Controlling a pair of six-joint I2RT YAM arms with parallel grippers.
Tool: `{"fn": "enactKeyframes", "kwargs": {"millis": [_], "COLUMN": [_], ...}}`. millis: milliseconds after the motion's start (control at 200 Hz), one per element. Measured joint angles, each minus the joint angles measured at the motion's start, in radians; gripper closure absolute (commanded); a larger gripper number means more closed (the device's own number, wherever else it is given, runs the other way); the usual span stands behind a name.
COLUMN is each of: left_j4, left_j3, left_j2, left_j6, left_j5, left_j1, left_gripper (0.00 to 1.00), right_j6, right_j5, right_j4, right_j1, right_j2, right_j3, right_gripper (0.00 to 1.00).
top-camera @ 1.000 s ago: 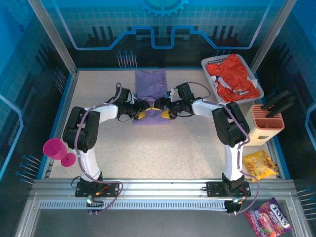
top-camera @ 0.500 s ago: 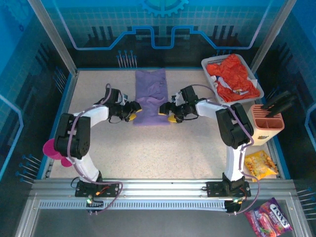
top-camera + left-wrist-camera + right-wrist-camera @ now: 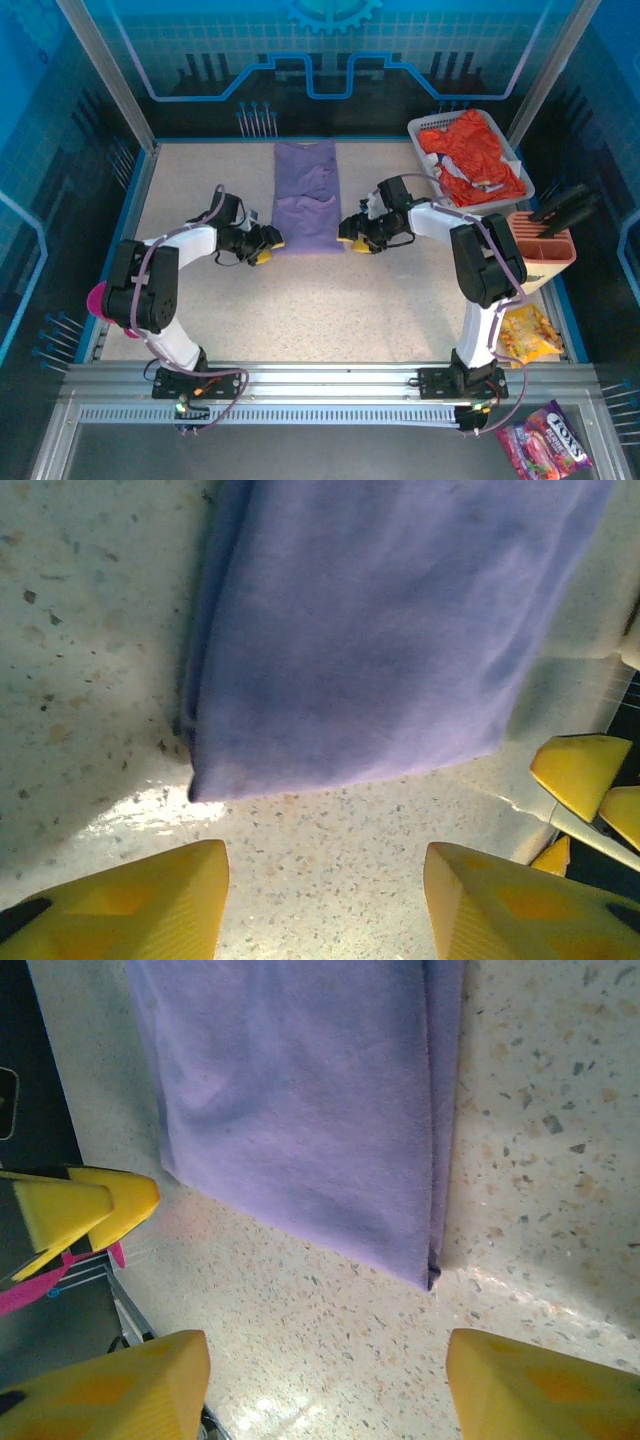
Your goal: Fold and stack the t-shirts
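Observation:
The lavender t-shirt lies flat on the table as a long narrow folded strip; its near edge shows in the left wrist view and the right wrist view. My left gripper sits low beside the strip's near left corner, open and empty. On the other side, my right gripper hovers by the near right corner, also open with bare table between its fingers. The orange-red t-shirt lies crumpled in the basket at the back right.
The white slatted basket stands at the back right, with a peach holder in front of it. A pink cup lies at the left edge. A yellow snack bag rests at the right edge.
Both grippers have drawn apart from the middle of the lavender shirt to its near corners, leaving the cloth flat. The right jaws have narrowed somewhat.

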Motion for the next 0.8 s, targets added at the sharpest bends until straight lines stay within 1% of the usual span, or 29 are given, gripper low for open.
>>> {"fn": "enactKeyframes", "kwargs": {"millis": [200,345,545,795], "left_j4": [0.035,0.034,0.032,0.024], "left_j3": [0.0,0.002,0.008,0.022], "left_j2": [0.079,0.085,0.095,0.116], "left_j6": [-0.001,0.0,-0.002,-0.035], "left_j5": [0.01,0.014,0.023,0.044], "left_j1": [0.006,0.011,0.016,0.028], "left_gripper": [0.49,0.49,0.51,0.58], "right_j6": [0.012,0.022,0.031,0.056], "right_j5": [0.019,0.035,0.054,0.077], "right_j4": [0.004,0.008,0.008,-0.004], "right_j1": [0.015,0.039,0.05,0.06], "right_j2": [0.031,0.068,0.09,0.111], "right_j3": [0.0,0.0,0.026,0.057], "right_gripper": [0.46,0.49,0.5,0.54]}}
